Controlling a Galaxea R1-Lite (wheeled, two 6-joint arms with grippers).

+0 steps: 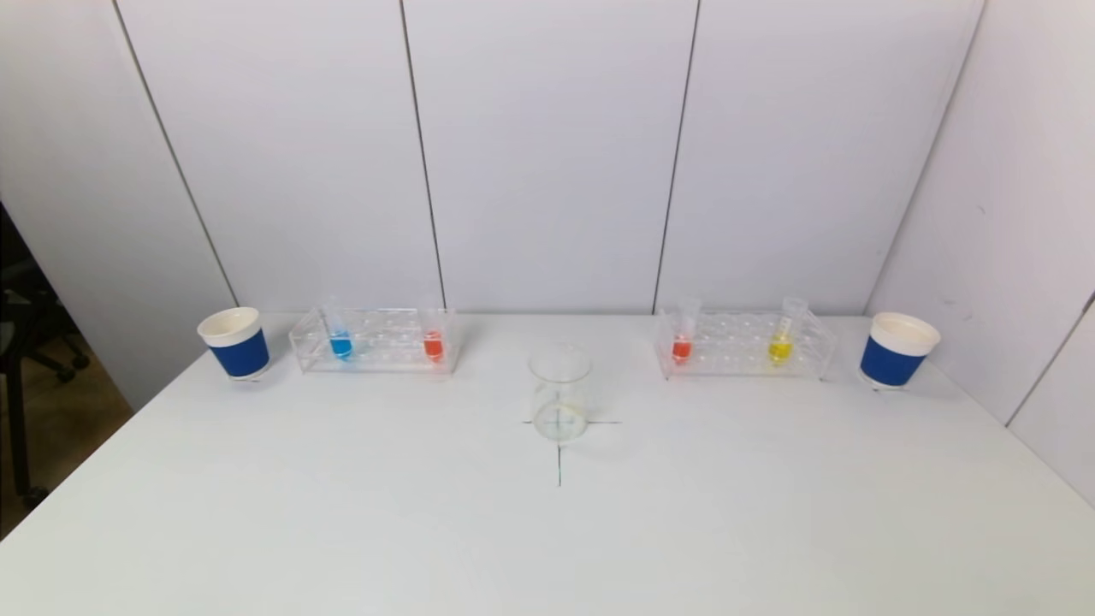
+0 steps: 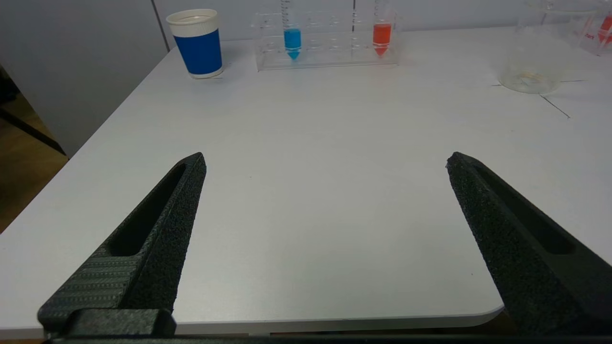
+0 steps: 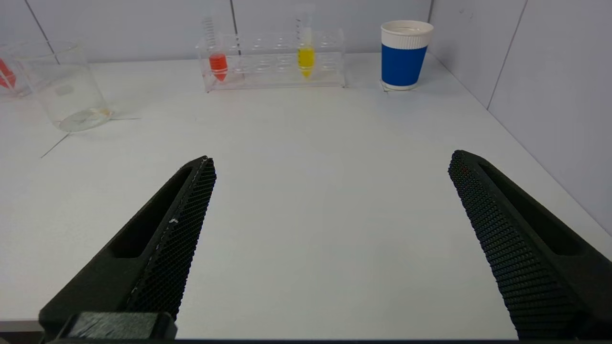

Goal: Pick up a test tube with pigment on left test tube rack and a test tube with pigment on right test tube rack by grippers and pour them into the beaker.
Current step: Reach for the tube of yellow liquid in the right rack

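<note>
- Fingers of your left gripper [image 2: 325, 160] are spread wide with nothing between them, well above the near edge of the table [image 1: 342, 530]; your right gripper [image 3: 332, 160] is released the same way, also holding nothing.
- Ahead of your left fingertips and well apart from them, you have the left test tube rack [image 2: 327, 45] at the table's far side, holding a blue tube [image 2: 292, 40] and a red tube [image 2: 381, 37].
- Ahead of your right fingertips, equally well apart, you have the right test tube rack [image 3: 272, 62] with a red-orange tube [image 3: 218, 64] and a yellow tube [image 3: 306, 58].
- The beaker [image 1: 559, 391] stands between the two racks and nearer to you than either, on a cross mark [image 1: 559, 445] drawn on the table; you see it off to the inner side of each gripper.
- All four tubes stand roughly upright in their racks, long axis vertical, pointed tips down and open mouths up; the blue tube and the yellow tube lean slightly.
- The beaker is upright, mouth up.
- A left paper cup [image 1: 234, 342] sits just beside the left rack's outer end, and a right paper cup [image 1: 896, 349] beside the right rack's outer end.
- Bare tabletop lies between your fingers and each rack.
</note>
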